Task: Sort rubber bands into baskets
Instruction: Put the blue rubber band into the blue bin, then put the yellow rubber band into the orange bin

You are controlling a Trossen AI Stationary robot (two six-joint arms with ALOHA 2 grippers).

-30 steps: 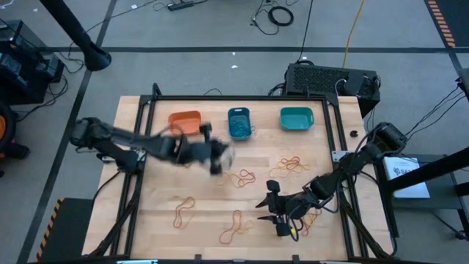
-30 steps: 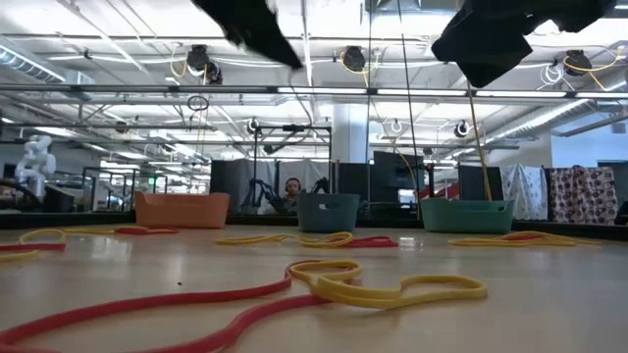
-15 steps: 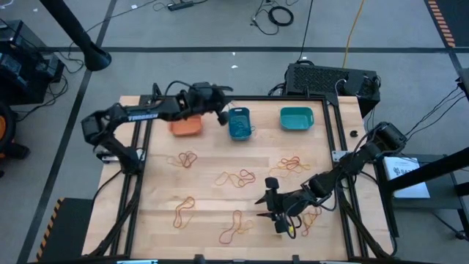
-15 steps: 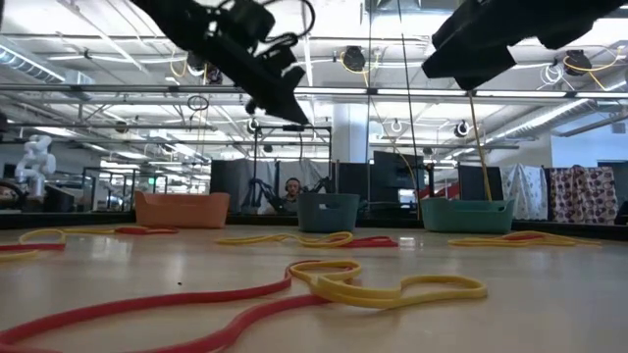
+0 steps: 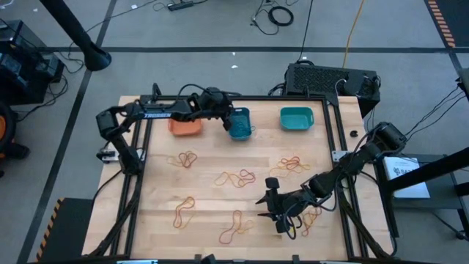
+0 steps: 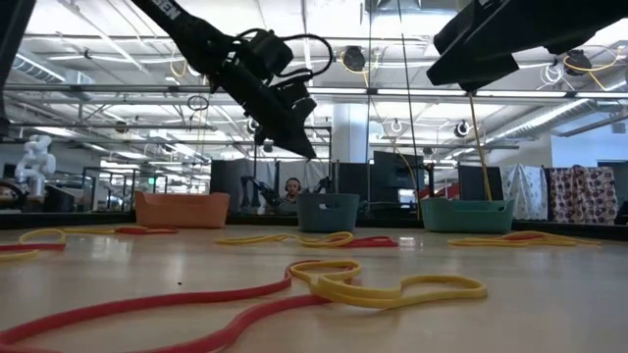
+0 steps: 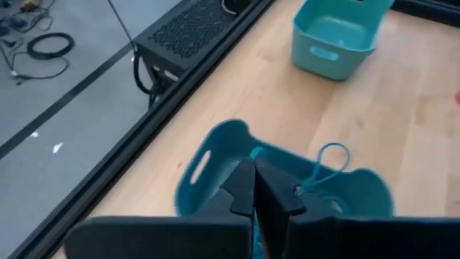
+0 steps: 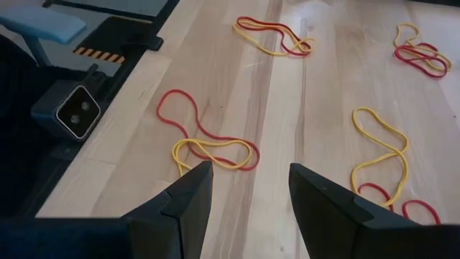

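Note:
My left gripper (image 5: pixel 229 122) hangs over the blue basket (image 5: pixel 239 116), shut, with a bit of blue rubber band (image 7: pixel 255 153) at its tips. In the low view the left gripper (image 6: pixel 297 137) points down, well above that basket (image 6: pixel 327 211). Another blue band (image 7: pixel 329 160) drapes over the basket's rim. The orange basket (image 5: pixel 185 124) and teal basket (image 5: pixel 296 119) flank it. My right gripper (image 5: pixel 276 214) stands open low over the front right. A red and yellow band tangle (image 8: pixel 208 146) lies just ahead of the right gripper (image 8: pixel 248 198).
Red and yellow bands lie scattered on the wood: a tangle at mid-table (image 5: pixel 239 178), one at left (image 5: pixel 185 158), two near the front (image 5: pixel 183 210) (image 5: pixel 236 227), one at right (image 5: pixel 293 165). A black frame rail (image 5: pixel 341 139) edges the table.
My left arm swung from the middle of the table back to the blue basket and lowered its shut gripper over it. The right gripper has barely moved.

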